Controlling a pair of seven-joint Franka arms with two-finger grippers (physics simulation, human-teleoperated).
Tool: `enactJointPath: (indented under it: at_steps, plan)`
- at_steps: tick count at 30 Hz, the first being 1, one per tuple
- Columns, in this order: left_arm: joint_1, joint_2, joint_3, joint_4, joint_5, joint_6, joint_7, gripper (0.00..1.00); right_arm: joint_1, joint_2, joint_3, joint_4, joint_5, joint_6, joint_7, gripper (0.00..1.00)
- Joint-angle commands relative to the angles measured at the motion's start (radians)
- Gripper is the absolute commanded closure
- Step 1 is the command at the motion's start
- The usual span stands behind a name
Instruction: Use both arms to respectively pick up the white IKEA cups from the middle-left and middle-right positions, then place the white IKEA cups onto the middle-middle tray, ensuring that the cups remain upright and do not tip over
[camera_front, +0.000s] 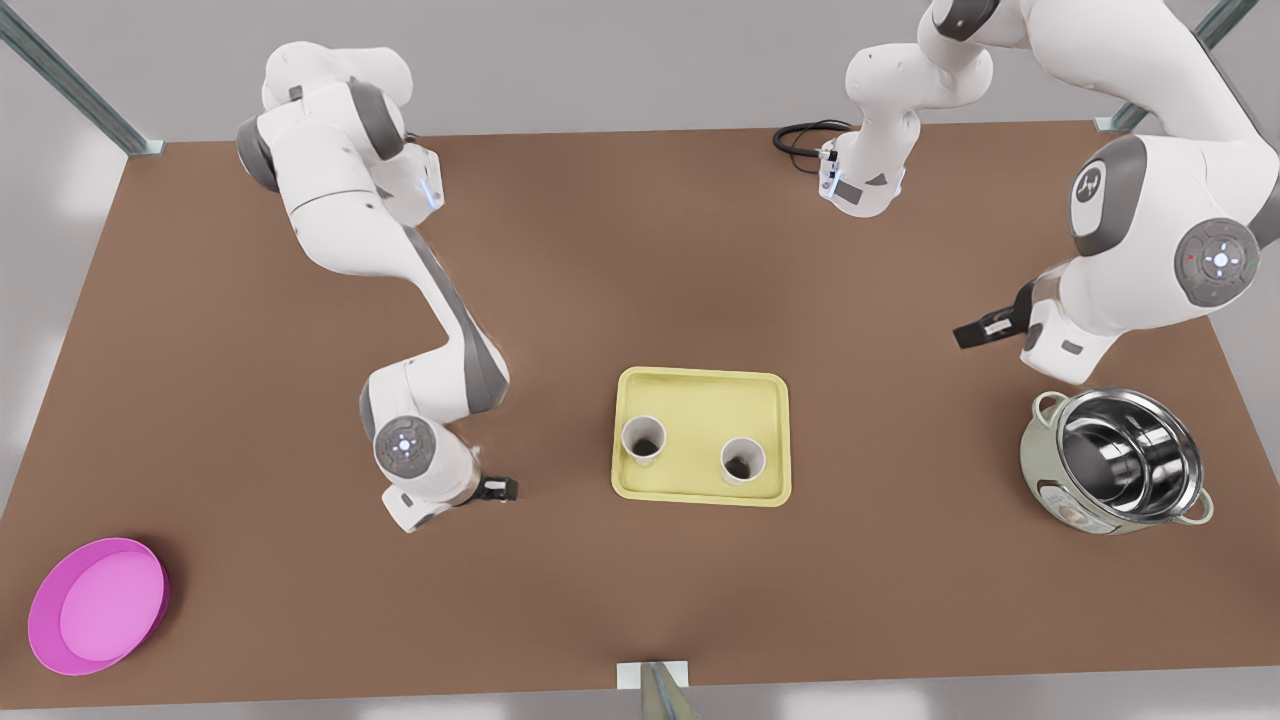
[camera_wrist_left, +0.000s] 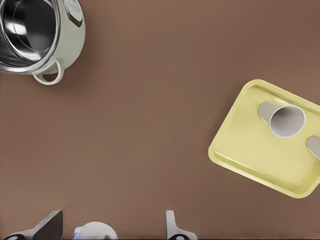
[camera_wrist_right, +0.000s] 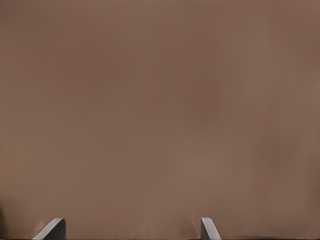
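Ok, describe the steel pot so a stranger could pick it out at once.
Start at the brown table and go to the edge on the front view's right, past the yellow tray with its two white cups. The pot stands there alone: round, shiny steel inside, pale outside, with two loop handles. Nothing else here is metal.

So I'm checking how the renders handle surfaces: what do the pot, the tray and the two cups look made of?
The pot looks like polished steel inside, mirroring its own walls, with a pale enamel-like outside. The tray seems matte pale yellow plastic, evenly coloured with no sharp glare. The cups read as plain matte white, plastic or ceramic; I can't tell which.
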Motion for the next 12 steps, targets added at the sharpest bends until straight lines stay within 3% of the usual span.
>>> enactJointPath:
  at_steps: [1, 6, 8, 12]
  plan:
    - [0.0, -0.001, 0.0, 0.001, -0.003, -0.069, 0.263, 0.0, -0.027, -0.028, -0.074, 0.004, -0.107, -0.365, -0.521, 0.0]
    - [0.0, -0.001, 0.0, 0.0, -0.003, -0.049, 0.264, 0.0, -0.082, -0.459, -0.081, -0.05, -0.089, -0.548, -0.562, 0.0]
    - [0.0, -0.002, 0.0, 0.0, -0.008, -0.027, 0.266, 0.0, -0.087, -0.62, -0.081, -0.197, -0.006, -0.537, -0.503, 0.0]
    - [0.0, -0.002, 0.0, 0.0, -0.011, -0.029, 0.266, 0.0, -0.085, -0.655, -0.081, -0.228, 0.011, -0.535, -0.482, 0.0]
